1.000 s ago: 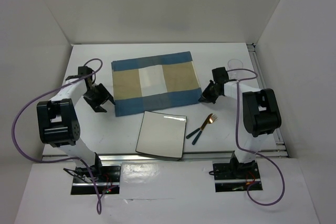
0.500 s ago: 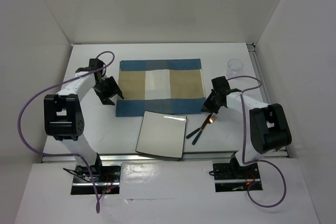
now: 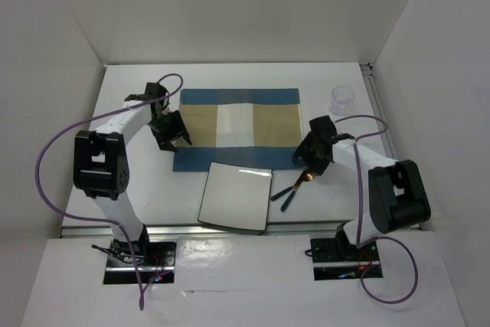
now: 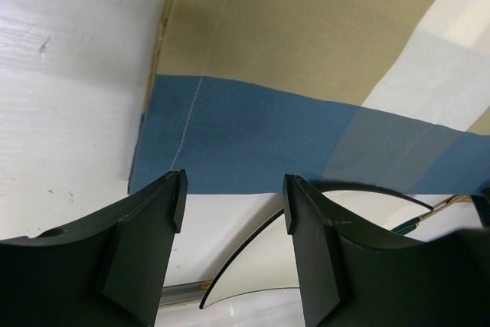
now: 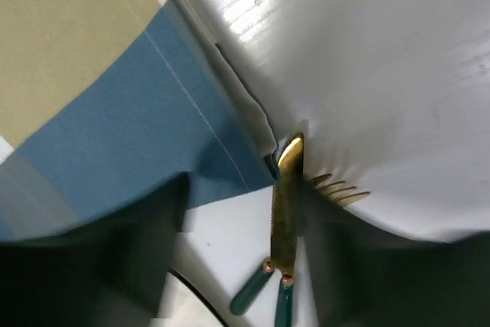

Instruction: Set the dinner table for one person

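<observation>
Placemat [image 3: 239, 126] shifted right; left tool [image 3: 178, 135] wide, right tool [image 3: 308, 162] parted, both gripping nothing; cup [image 3: 342, 100] on dinner table [image 3: 172, 189].

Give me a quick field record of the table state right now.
table: white, matte
placemat: blue and tan, lying flat mid-table
plate: square, white, on the near side of the placemat, not on it
knife and fork: crossed, right of the plate, off the placemat
cup: clear, far right
left gripper: open, empty, by the placemat's left edge
right gripper: open, at the placemat's near right corner
</observation>
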Tool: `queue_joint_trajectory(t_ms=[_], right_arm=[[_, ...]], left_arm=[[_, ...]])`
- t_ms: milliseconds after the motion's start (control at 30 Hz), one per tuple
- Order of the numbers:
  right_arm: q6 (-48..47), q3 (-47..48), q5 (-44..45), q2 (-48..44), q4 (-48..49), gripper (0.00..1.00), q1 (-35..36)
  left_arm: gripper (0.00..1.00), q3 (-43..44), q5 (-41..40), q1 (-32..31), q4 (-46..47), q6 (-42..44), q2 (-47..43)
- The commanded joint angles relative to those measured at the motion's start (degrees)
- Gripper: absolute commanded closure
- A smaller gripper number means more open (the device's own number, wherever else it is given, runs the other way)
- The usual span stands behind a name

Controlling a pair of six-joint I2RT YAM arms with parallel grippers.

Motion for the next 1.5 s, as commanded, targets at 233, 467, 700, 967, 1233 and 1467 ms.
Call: queue_joint_trajectory(t_ms=[233,467,700,967,1233,1467], right_arm=[[-8.12,16.35,11.24,-8.2,-7.34,0.3,1.79],[-18.94,31.75,9.57,0.84,-9.09,0.53,-0.4],[-20.09,35.88,10.71,3.31,-9.71,0.54,-6.37],[-23.17,54.66,9.14,17.8,-17.53,0.33,-18.76],[-22.99,65.67,5.19,32.39,-19.21,0.33,-24.57],[-22.38,67.61,3.24,38.2,-19.12,0.32,-25.36]], left_arm=[[0.3,8.36,-0.32,-1.39,-2.92,0.26,-1.17],[0.3,14.07,-0.32,-2.61,-5.03,2.1,-1.17],[0.3,9.52,-0.84,-5.34,-4.86,5.88,-6.17],[0.3,10.04,-0.85,-6.49,-4.86,6.94,-5.66],[0.3,13.28,-5.06,-7.63,-6.44,7.47,-3.99],[0.3,13.29,-6.38,-8.25,-7.14,7.47,-3.99]])
